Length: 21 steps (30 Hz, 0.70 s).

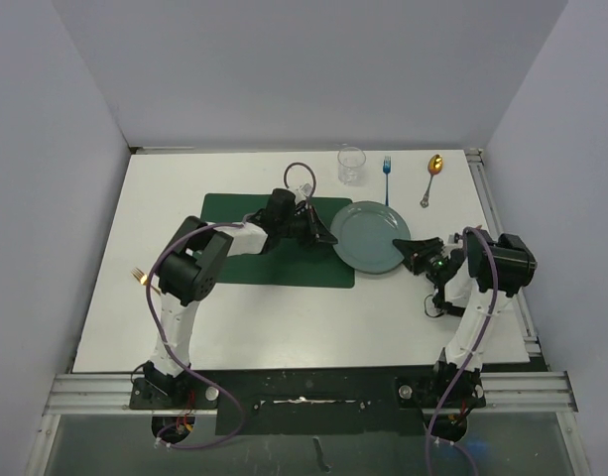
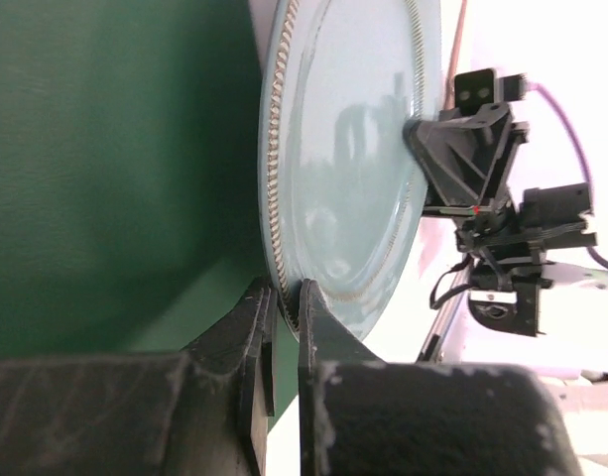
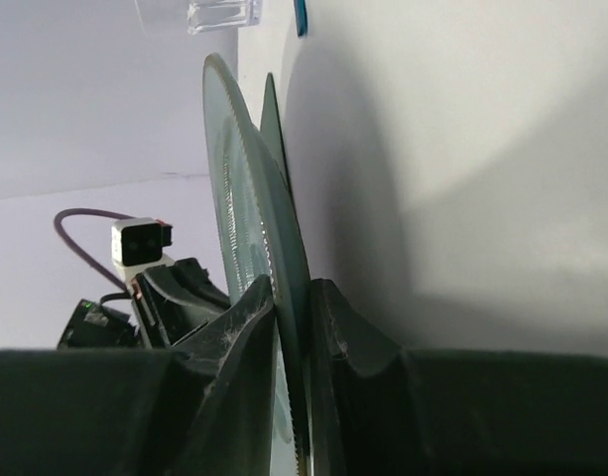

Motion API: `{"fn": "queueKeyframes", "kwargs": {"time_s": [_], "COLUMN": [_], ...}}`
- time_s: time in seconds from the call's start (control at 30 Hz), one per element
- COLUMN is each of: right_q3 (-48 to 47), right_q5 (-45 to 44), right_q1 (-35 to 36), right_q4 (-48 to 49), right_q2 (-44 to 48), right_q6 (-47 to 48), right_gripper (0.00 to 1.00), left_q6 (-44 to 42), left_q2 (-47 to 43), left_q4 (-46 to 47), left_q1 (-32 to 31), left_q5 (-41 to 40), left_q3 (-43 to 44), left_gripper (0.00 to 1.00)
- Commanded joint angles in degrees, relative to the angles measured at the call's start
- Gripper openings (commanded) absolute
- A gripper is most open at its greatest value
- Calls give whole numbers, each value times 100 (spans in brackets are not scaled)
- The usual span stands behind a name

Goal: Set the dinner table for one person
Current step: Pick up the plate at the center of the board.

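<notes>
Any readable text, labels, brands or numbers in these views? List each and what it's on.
None readable in any view.
The white matte tabletop, dark green rectangular placemat, pale green round plate, clear glass tumbler, blue fork and gold metal spoon all show bare, unprinted surfaces.

a robot lab cell: bare grey panels (image 1: 313, 69) box in a rail-edged white table (image 1: 284, 317).

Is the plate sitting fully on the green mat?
No, only the left edge of the plate overlaps the mat; the rest is over the bare white table.
</notes>
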<state>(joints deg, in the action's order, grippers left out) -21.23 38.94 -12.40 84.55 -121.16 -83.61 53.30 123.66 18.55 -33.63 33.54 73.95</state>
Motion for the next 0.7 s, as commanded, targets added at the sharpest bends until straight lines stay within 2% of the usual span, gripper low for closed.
{"fn": "queueKeyframes", "kwargs": {"time_s": [0.0, 0.23, 0.67], "right_q3": [-815, -2126, -2763], "right_q5": [413, 118, -356], "right_q1": [875, 1596, 2484], "right_q4": [-2079, -4716, -6020], "right_q2": [383, 1111, 1642], "right_q6": [841, 2194, 3013], "right_gripper": [0, 0, 0], "left_q6": [-417, -475, -924], "left_q2": [-46, -399, -1280], "left_q4": [-76, -172, -897], "left_q1": [-348, -240, -152], "left_q5": [288, 96, -788], "left_q3": [-99, -350, -654], "left_gripper": [0, 0, 0]}}
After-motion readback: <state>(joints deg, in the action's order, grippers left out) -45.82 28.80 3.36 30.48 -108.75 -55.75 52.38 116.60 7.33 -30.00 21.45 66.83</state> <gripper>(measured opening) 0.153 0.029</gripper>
